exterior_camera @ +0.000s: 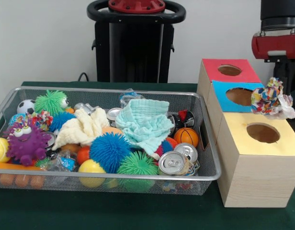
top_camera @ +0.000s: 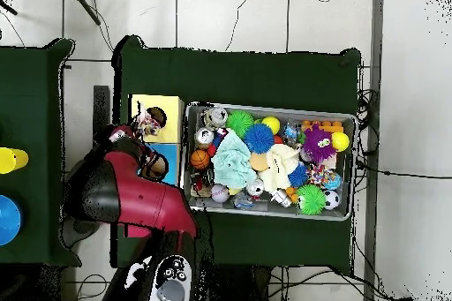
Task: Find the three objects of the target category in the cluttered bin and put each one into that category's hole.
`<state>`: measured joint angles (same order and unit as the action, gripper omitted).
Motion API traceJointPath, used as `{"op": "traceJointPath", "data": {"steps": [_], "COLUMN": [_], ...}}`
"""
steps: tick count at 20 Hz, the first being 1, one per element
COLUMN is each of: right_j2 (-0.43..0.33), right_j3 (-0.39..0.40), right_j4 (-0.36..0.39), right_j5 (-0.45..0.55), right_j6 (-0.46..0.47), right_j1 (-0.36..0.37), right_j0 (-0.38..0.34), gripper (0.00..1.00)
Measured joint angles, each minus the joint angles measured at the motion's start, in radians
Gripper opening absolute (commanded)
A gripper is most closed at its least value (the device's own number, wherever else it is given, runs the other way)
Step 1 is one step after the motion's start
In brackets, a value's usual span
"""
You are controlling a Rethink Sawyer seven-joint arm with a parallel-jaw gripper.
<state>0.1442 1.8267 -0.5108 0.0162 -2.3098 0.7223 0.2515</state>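
A crumpled plastic wrapper [exterior_camera: 268, 98] in many colours hangs over the wooden box, between the blue hole [exterior_camera: 239, 96] and the yellow hole [exterior_camera: 263, 132]. My gripper [exterior_camera: 276, 85] comes down from the red arm at the right and is shut on the wrapper, which hides its fingertips. From overhead the wrapper is over the yellow top [top_camera: 159, 101], at the edge of its hole, with my gripper [top_camera: 141, 133] just beside it. A second crumpled wrapper [exterior_camera: 42, 118] lies among the clutter at the left of the wire bin [exterior_camera: 104, 90].
The bin holds spiky balls, a purple monster toy [exterior_camera: 26, 141], cloths [exterior_camera: 143, 122], drink cans [exterior_camera: 172, 163], a small basketball [exterior_camera: 186, 136] and a soccer ball [exterior_camera: 26, 106]. The red hole [exterior_camera: 229, 70] is at the box's far end. The box stands close against the bin's right wall.
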Motion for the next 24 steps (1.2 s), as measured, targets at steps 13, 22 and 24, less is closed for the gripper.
{"op": "traceJointPath", "data": {"steps": [13, 22, 24], "right_j2": [-0.032, -0.066, -0.067], "right_j3": [0.0, 0.0, 0.0], "right_j4": [-0.003, -0.004, -0.004], "right_j5": [-0.214, -0.308, -0.314], "right_j6": [0.0, 0.0, 0.0], "right_j1": [-0.06, -0.127, -0.134], "right_j0": [-0.038, -0.059, -0.059], "gripper": [0.0, 0.0, 0.0]}}
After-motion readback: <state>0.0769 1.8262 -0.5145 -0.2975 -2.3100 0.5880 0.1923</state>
